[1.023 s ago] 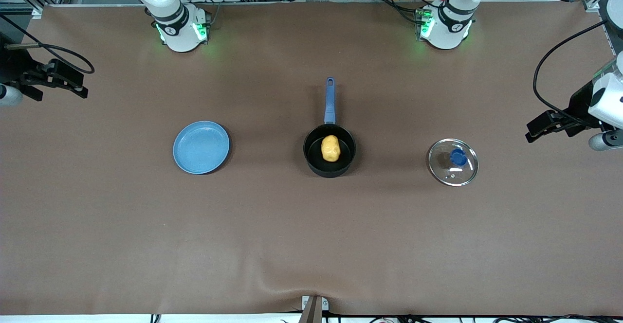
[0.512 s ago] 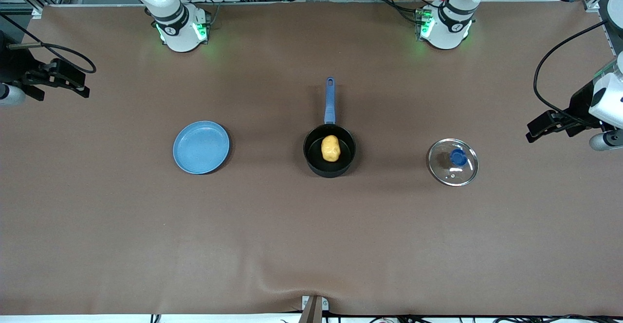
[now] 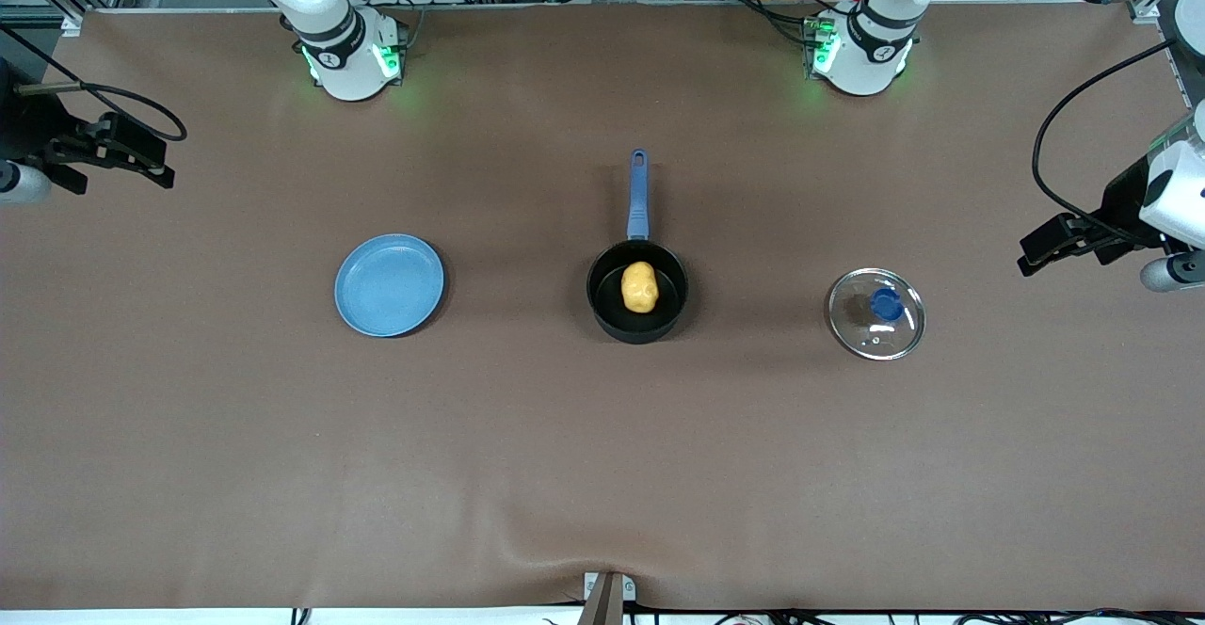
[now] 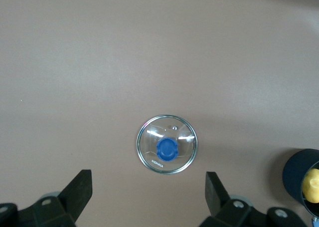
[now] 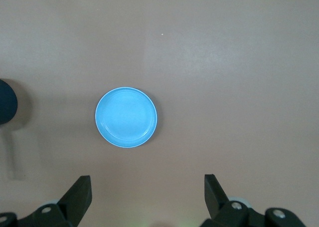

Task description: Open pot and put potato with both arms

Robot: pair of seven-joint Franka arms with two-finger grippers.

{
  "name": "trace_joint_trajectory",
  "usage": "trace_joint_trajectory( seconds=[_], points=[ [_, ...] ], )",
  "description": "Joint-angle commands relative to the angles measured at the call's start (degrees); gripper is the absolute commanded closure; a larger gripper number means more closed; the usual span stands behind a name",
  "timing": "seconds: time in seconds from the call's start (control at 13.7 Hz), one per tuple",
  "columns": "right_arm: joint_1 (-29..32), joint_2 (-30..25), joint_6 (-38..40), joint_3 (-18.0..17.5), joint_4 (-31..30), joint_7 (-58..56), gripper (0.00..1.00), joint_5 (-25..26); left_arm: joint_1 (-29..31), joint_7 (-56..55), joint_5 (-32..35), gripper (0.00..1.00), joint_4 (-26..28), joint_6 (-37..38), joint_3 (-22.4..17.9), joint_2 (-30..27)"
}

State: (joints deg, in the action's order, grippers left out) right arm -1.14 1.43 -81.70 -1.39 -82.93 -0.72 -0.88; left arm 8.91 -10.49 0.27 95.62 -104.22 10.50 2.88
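The black pot (image 3: 604, 297) with its blue handle (image 3: 638, 194) stands uncovered at the table's middle. The yellow potato (image 3: 638, 287) lies inside it. The glass lid (image 3: 876, 313) with its blue knob lies flat on the table, toward the left arm's end. My left gripper (image 3: 1040, 250) is open and empty, high over the table's end past the lid; the left wrist view shows the lid (image 4: 167, 144), the pot's rim (image 4: 295, 173) and the potato (image 4: 312, 184). My right gripper (image 3: 151, 166) is open and empty, high over the right arm's end.
A flat light-blue plate (image 3: 390, 284) lies empty beside the pot, toward the right arm's end, and also shows in the right wrist view (image 5: 126, 117). Brown cloth covers the table (image 3: 602, 474).
The right gripper has drifted very slightly. Nothing on the table has moved.
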Motion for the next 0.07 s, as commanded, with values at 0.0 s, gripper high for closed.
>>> trace_joint_trajectory(
  seconds=[0.0],
  points=[
    [-0.2, 0.7, 1.2, 0.4, 1.6, -0.9, 0.00, -0.4, 0.1, -1.0, -0.6, 0.00, -0.3, 1.1, -0.1, -0.7]
  ],
)
